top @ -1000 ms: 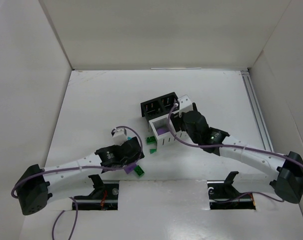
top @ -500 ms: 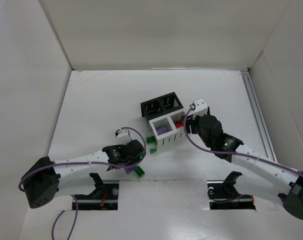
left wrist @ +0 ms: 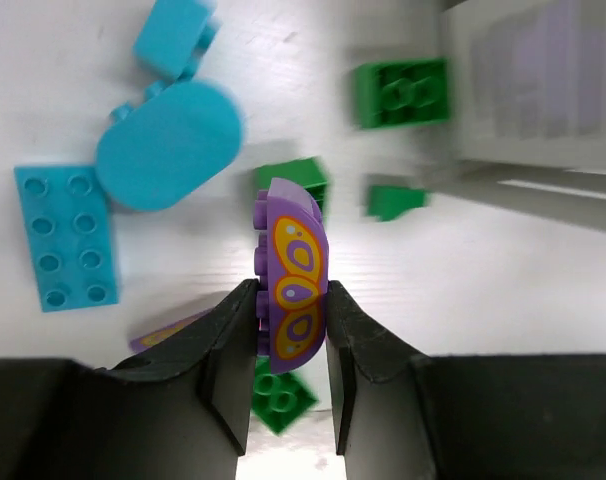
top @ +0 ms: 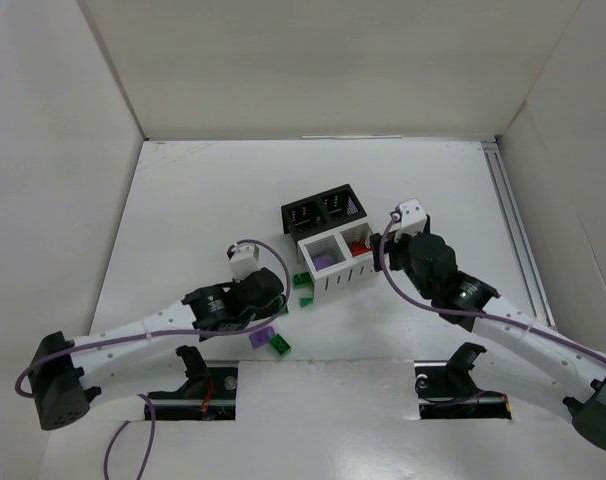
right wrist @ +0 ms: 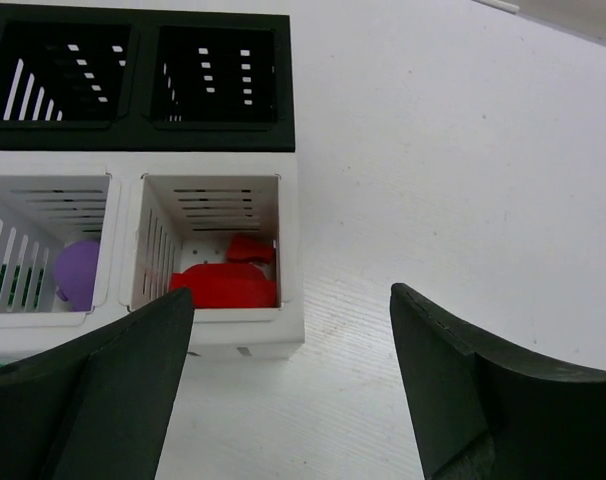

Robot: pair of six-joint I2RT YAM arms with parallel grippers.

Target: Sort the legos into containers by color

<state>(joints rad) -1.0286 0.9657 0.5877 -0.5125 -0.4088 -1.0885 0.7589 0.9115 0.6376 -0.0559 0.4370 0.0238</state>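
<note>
Where top view hid the grasp, wrist view showed left gripper [left wrist: 291, 302] clamping purple lego [left wrist: 295, 250]; right gripper [right wrist: 291, 298] spread wide.

Your right gripper [top: 381, 255] has pulled back off the white bin [top: 323, 285], uncovering the red legos [right wrist: 226, 282]. Your left gripper [left wrist: 291, 305], jaws gripping a purple lego [left wrist: 293, 265], has moved nearer that bin.

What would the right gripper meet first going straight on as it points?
The open right gripper lines up with the white bin, at the near wall of its cell holding red legos; probably that first, depth unclear.
</note>
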